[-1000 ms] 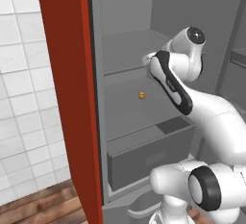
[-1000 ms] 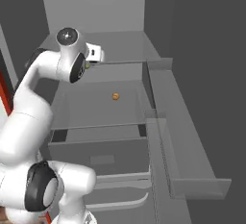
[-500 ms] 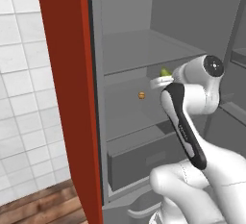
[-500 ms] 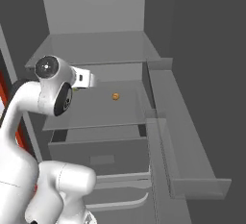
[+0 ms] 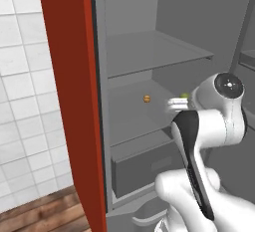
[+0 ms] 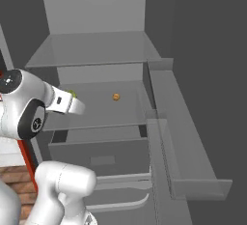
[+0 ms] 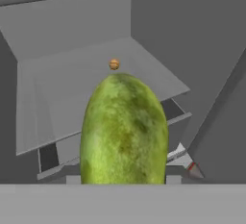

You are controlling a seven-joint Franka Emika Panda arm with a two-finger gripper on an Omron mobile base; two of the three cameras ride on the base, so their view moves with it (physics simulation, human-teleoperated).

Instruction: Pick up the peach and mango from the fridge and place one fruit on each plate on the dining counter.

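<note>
The mango (image 7: pixel 124 129) is grasped by the fingers (image 5: pixel 182 98), in front of the middle shelf (image 5: pixel 130 119) of the fridge (image 6: pixel 96 7) and lifted off it. In the hand view it is a large oval with mottled yellow-green skin, its long axis pointing straight away from the fingers toward the back of the fridge, and it hides the fingertips themselves. In the two base views just a small green bit of it shows at the end of the white hand, so its shape cannot be read there. Beyond the mango tip, well apart from the fingers, the peach (image 7: pixel 114 64) lies on the same shelf, a small round orange ball. The shelves and walls are flat smooth grey. Below the fingers is the grey drawer (image 6: pixel 103 159). The left base view shows the red door edge (image 5: pixel 69 101) with white wall tiles (image 5: pixel 22 96) and a wooden floor (image 5: pixel 45 215).
</note>
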